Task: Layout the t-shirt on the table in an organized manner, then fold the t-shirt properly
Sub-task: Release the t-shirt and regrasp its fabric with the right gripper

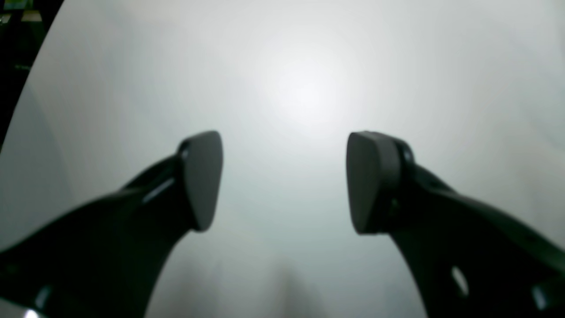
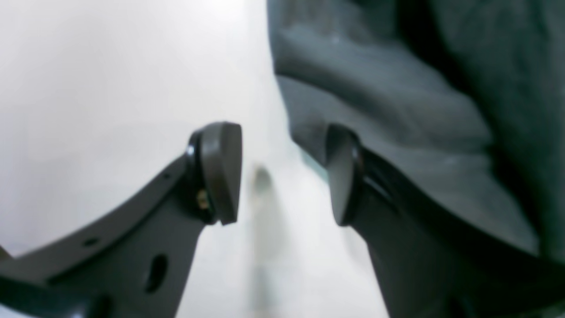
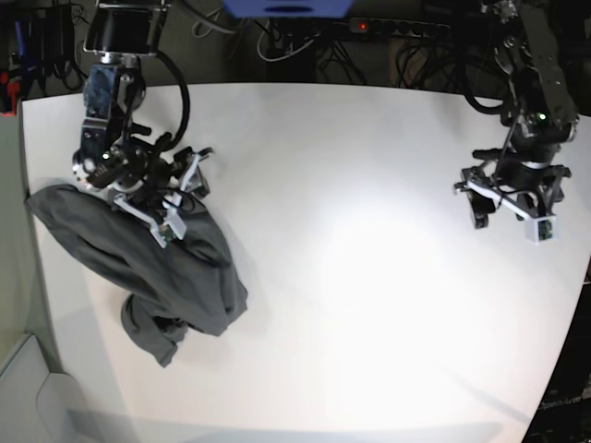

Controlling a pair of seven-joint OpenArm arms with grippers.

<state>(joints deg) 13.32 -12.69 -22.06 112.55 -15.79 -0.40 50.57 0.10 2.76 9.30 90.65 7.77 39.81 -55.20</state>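
Dark clutter of cables lines the far side.

The worktop is a large, smooth white surface with a curved edge, lit brightest near its middle. One thing lies on it: the t-shirt, dark grey, crumpled in a loose heap near the left edge in the base view, with folds bunched at its lower end. In the right wrist view, the cloth's edge meets bare white surface. The left wrist view shows mostly bare white surface.
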